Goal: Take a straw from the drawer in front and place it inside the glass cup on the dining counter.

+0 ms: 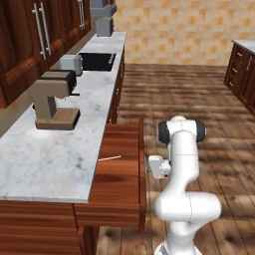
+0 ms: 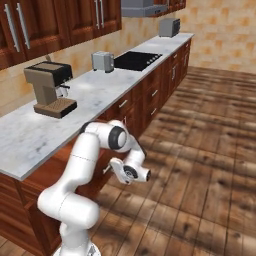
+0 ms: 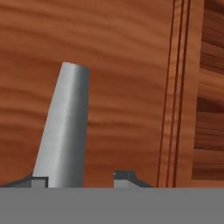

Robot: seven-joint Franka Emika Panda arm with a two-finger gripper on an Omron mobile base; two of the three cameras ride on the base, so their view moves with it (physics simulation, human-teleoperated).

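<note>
The reddish-brown drawer (image 1: 118, 179) stands pulled out from under the marble worktop. The straw (image 1: 109, 158), a thin pale stick, lies on the drawer's floor near the worktop edge. My gripper (image 1: 147, 166) (image 2: 110, 168) is at the outside of the drawer's front panel (image 3: 122, 65), pointing at it. In the hand view the steel handle (image 3: 63, 127) rises between my fingertips (image 3: 127, 177). It sits close to the left one, with a gap to the right one, so the jaws are open around it. The glass cup is out of view.
On the marble worktop (image 1: 45, 159) stand a coffee machine (image 1: 52, 97), a toaster (image 1: 71, 63) and a black cooktop (image 1: 97, 61). Tall cabinet doors hang above. A dark wood unit with a pale top (image 1: 244, 60) stands far right. Wooden floor (image 1: 199, 99) lies between.
</note>
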